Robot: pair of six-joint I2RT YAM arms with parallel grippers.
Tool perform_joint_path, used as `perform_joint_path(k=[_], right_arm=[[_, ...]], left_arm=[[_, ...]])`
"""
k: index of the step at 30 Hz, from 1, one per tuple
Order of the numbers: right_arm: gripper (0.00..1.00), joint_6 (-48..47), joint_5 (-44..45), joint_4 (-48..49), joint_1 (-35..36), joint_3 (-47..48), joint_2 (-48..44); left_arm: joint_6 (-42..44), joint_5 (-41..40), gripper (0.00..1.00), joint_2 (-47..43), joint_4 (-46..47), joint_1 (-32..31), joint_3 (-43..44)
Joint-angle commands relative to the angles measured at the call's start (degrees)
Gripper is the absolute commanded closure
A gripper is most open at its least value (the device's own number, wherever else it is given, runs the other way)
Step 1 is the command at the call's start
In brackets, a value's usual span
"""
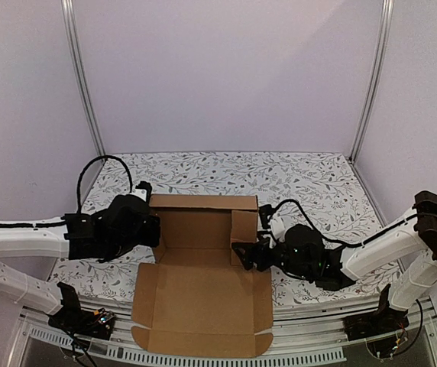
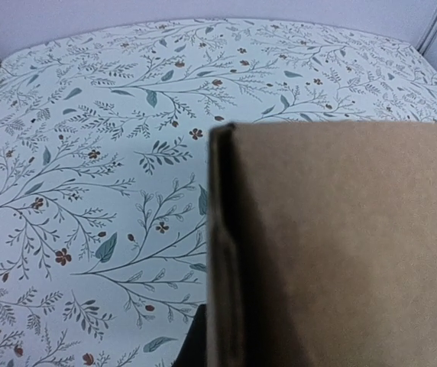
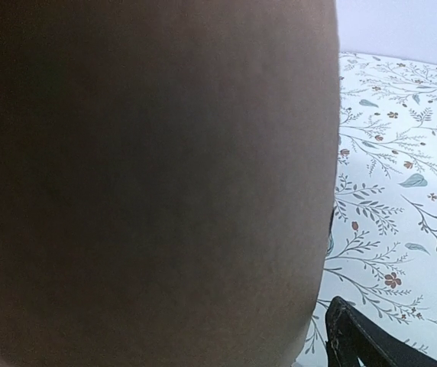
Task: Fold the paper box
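Note:
The paper box (image 1: 195, 283) is plain brown cardboard, partly folded, in the middle of the table. Its back wall (image 1: 203, 202) and a right side flap (image 1: 243, 227) stand up, while a wide panel lies flat toward the near edge. My left gripper (image 1: 154, 229) is shut on the box's upright left wall. That wall's edge (image 2: 220, 229) runs straight down the left wrist view, with one dark finger (image 2: 192, 348) beside it. My right gripper (image 1: 245, 254) is open at the right flap. Cardboard (image 3: 150, 183) fills most of the right wrist view, and one finger (image 3: 356, 336) shows at the lower right.
A floral-print cloth (image 1: 310, 183) covers the table. Metal frame posts (image 1: 85, 84) (image 1: 371, 84) stand at the back corners against white walls. An aluminium rail (image 1: 310, 336) runs along the near edge by the arm bases.

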Motion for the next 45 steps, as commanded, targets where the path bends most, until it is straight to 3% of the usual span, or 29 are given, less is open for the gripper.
perform_joint_path(k=[1,13,21,26,29,34,41,44,45], right_arm=[[0.09,-1.31,-2.12,0.75,0.28,-1.48,0.11],[0.14,-2.37,-2.66,0.16,1.22,-4.11,-4.34],[0.47,-3.44,-2.54,-2.75,1.42,-2.18,-4.98],[0.57,-4.08,-0.96,-4.83,1.83,-0.64,-4.93],[0.52,-4.11,-0.09,-5.97,2.11,0.44,-4.81],[0.33,-3.93,3.99,-9.31,3.53,3.43,-4.42],[0.26,-2.44,7.4,-10.66,4.39,5.66,-2.52],[0.03,-1.7,8.61,-11.95,4.6,6.65,-1.42],[0.01,-1.5,8.86,-12.28,4.72,6.96,-1.17]], left_arm=[[-4.26,6.54,1.0,-3.1,3.83,1.09,-0.81],[-7.33,9.58,1.0,-3.93,3.79,1.38,-1.56],[-7.69,10.78,1.0,-3.42,4.75,1.38,-1.14],[-7.74,10.85,1.0,-3.49,5.22,1.38,-0.99],[-7.88,11.04,1.0,-3.17,5.69,1.3,-1.02],[-7.95,10.75,1.0,-2.66,6.06,1.29,-0.95],[-8.29,10.09,1.0,-2.06,6.12,1.3,-0.66],[-8.65,9.75,1.0,-1.88,5.9,1.3,-0.6],[-8.82,9.54,1.0,-1.9,5.82,1.3,-0.56]])
